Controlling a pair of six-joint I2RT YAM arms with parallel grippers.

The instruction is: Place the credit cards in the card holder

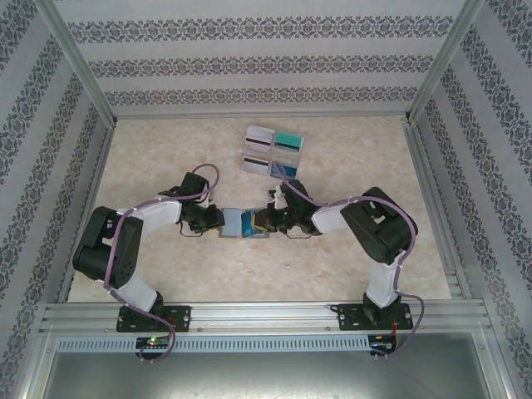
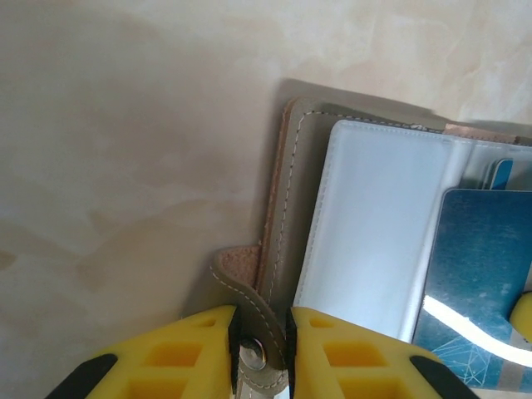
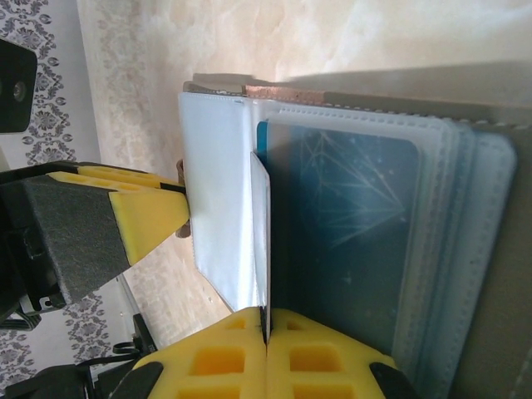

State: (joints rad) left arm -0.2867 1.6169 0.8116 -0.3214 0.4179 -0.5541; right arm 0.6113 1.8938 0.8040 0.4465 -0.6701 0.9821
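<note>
Card holder (image 1: 235, 224): lying open on the tabletop (image 2: 125, 166), midway between the two hands in the overhead view. The grey-brown cover is facing down and the clear sleeves (image 2: 374, 224) are facing up.

Left hand (image 2: 262, 320): around the closure strap (image 2: 249, 287), with both yellow fingers not yet closed on it right at the snap stud.

Likely reason: the strap is the one part sticking out past the cover. Gripping it would anchor the holder so it neither slides nor folds shut while the other hand is working.

Right hand (image 3: 266, 320): jaws pressing fully together on a thin pale sheet (image 3: 260, 233) that is standing on edge above the sleeves. I cannot tell whether this is a card or one sleeve leaf.

Reading of that grip: if it is a leaf, holding it upright is keeping a pocket mouth open. If it is a card, the edge-on pose suits sliding it in.

Blue card (image 3: 349, 216): sitting flat inside a clear sleeve, fine line pattern showing through.

Rack (image 1: 273, 152): standing farther back on the tabletop, well apart from the holder, with the remaining cards (image 1: 288, 140) in its four parts, white-grey and teal.

Stage, as judged: filling is under way, with at least one card in and several waiting.

Risk: a pull on the upright sheet could be dragging the whole holder, so the strap grip will matter.
</note>
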